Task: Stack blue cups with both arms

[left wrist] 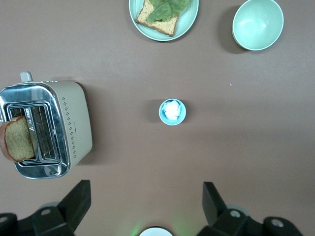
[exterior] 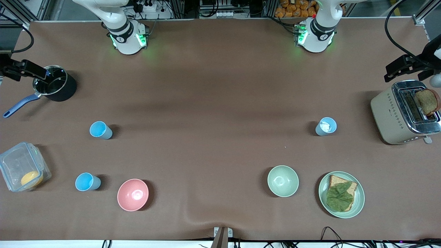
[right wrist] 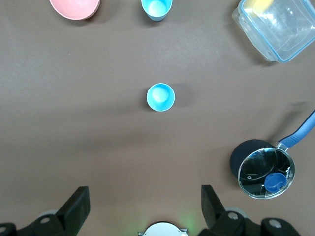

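Three small blue cups stand upright on the brown table. One sky-blue cup (exterior: 101, 130) (right wrist: 160, 97) and another (exterior: 88, 182) (right wrist: 156, 9), nearer the front camera, are at the right arm's end. A greyer blue cup (exterior: 326, 126) (left wrist: 172, 112) with something white inside is at the left arm's end. My left gripper (left wrist: 146, 186) is open and empty, high over bare table between its base and the greyer cup. My right gripper (right wrist: 145, 189) is open and empty, high over bare table between its base and the sky-blue cup. Both grippers show in the front view.
A pink bowl (exterior: 133, 194) sits beside the nearer sky-blue cup. A clear container (exterior: 17, 162) and a black pot (exterior: 60, 91) are at the right arm's end. A green bowl (exterior: 283, 181), a plate (exterior: 361, 198) with bread and a toaster (exterior: 396, 113) are at the left arm's end.
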{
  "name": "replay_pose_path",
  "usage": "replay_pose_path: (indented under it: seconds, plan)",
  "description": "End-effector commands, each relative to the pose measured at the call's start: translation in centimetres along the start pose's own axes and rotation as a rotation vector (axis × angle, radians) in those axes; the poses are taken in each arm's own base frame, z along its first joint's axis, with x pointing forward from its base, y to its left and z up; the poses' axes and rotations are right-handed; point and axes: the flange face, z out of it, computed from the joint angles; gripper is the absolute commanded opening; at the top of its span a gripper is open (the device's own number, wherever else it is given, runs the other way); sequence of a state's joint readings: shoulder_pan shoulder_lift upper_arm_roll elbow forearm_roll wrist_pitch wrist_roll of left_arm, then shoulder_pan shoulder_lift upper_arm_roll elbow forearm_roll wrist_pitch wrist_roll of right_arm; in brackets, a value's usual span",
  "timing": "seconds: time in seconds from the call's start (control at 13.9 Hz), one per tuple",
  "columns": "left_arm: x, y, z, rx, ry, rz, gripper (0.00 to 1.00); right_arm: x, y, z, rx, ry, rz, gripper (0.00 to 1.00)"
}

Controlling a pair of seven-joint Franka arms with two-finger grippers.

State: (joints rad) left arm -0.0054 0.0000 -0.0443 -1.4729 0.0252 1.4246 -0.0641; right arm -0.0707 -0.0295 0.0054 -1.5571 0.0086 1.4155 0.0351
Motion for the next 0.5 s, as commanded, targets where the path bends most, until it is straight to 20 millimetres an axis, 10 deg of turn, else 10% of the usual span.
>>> replay_pose_path:
  seconds: [0.0,0.43]
  plan:
    - [-0.65,-0.26,-0.7,0.023,-0.001,0.007,1.0,-0.57,0.22,-0.03,0.01,0.003,0.016,1.0]
    - [-0.23,-0.47,0.28,0.023,-0.021,0.003,1.0,-0.16,-0.49,0.82,0.008,-0.012,0.003,1.0]
